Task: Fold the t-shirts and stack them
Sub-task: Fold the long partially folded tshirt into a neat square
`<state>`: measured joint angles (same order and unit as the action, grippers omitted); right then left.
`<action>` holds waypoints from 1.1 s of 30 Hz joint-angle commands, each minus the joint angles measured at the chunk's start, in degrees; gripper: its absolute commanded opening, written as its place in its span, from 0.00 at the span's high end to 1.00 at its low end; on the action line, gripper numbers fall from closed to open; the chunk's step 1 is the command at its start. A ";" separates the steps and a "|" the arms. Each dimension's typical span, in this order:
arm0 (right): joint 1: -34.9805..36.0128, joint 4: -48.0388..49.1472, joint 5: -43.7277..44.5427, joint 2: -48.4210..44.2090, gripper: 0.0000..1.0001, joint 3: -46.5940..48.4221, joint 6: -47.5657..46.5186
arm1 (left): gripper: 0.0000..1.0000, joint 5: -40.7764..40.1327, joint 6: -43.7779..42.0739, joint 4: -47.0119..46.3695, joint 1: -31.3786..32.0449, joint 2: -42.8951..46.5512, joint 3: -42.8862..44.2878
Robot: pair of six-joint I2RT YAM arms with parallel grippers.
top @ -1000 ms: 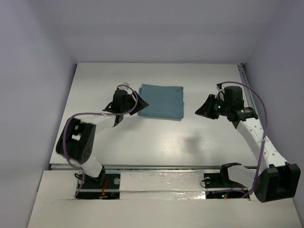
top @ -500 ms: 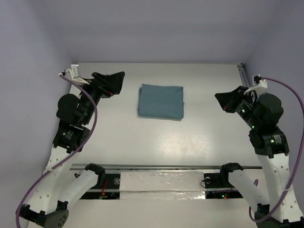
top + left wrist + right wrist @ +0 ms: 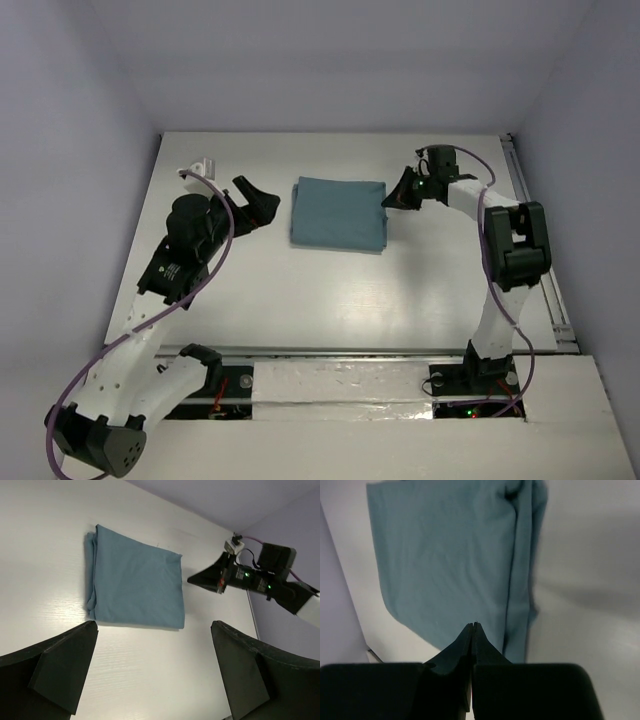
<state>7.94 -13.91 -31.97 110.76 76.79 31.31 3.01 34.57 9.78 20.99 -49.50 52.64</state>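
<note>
The teal t-shirt (image 3: 338,214) lies folded into a flat rectangle at the far middle of the white table (image 3: 320,300). It also shows in the left wrist view (image 3: 135,585) and the right wrist view (image 3: 445,555). My left gripper (image 3: 258,203) is open and empty, just left of the shirt, its jaws wide apart above bare table (image 3: 155,672). My right gripper (image 3: 395,193) is shut with nothing between its jaws, its tip (image 3: 472,626) at the shirt's right edge. I cannot tell whether it touches the cloth. It also shows in the left wrist view (image 3: 206,577).
A metal rail (image 3: 521,200) runs along the table's right edge. Another rail (image 3: 350,352) runs along the near edge by the arm bases. Pale walls close in the table on three sides.
The left gripper has come up and away from the shirt's left side. The right arm has swung from the right side in to the shirt's right edge. The shirt has not moved.
</note>
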 commanded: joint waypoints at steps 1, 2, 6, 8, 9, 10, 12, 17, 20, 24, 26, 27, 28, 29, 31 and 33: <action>0.14 6.71 -4.33 4.16 1.00 10.55 1.82 | 0.04 0.77 -0.20 0.32 -0.16 3.00 -0.61; 0.14 6.27 -4.68 5.94 1.00 13.61 2.09 | 0.04 0.69 -0.20 1.11 -0.16 3.35 -0.96; 0.14 6.36 -5.47 12.27 1.00 18.37 3.58 | 0.05 -0.10 -0.29 2.17 -0.16 3.79 -2.10; 0.14 5.30 -4.95 15.34 1.00 20.49 3.76 | 0.05 -0.46 -0.29 2.70 -0.16 3.88 -2.19; 0.14 5.12 -4.95 16.23 1.00 22.50 3.67 | 0.05 -0.63 -0.38 2.79 -0.16 3.88 -2.02; 0.14 4.08 -4.77 17.11 1.00 23.65 3.76 | 0.05 -1.07 -0.46 2.96 -0.16 3.88 -1.93; 0.14 3.19 -4.60 19.30 1.00 25.85 3.67 | 0.05 -1.60 -0.82 3.66 -0.16 3.97 -1.49; 0.14 1.52 -3.37 21.69 1.00 28.76 3.06 | 0.05 -2.48 -1.61 5.16 -0.16 3.97 -0.44; 0.14 2.04 -2.31 22.92 1.00 27.72 3.76 | 0.05 -4.94 -2.13 6.21 -0.16 4.05 0.35; -0.39 4.15 -0.29 23.27 1.00 24.73 5.16 | 0.05 -5.90 -2.93 7.27 -0.16 3.97 2.19; -1.44 5.91 -0.20 23.45 1.00 23.58 6.56 | 0.05 -6.08 -3.63 7.62 -0.16 3.71 2.99; -1.44 6.52 -0.38 23.71 1.00 22.71 7.09 | 0.05 -5.99 -3.80 7.71 -0.16 3.62 3.69; -1.96 7.57 -0.73 23.80 1.00 22.44 8.23 | 0.05 -5.65 -3.98 7.62 -0.16 3.53 4.04; -1.97 8.02 -0.56 23.80 1.00 22.09 8.76 | 0.05 -5.47 -3.98 7.71 -0.16 3.44 4.40; -3.28 9.60 -0.73 23.80 1.00 21.12 9.90 | 0.05 -5.12 -4.16 7.71 -0.16 3.35 5.19; -3.90 10.13 -1.17 24.41 0.99 21.12 10.35 | 0.05 -5.03 -4.77 7.80 -0.16 3.35 5.98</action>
<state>5.93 -8.32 -33.41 133.75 98.39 39.64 -1.96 31.57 18.46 20.97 -46.39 55.55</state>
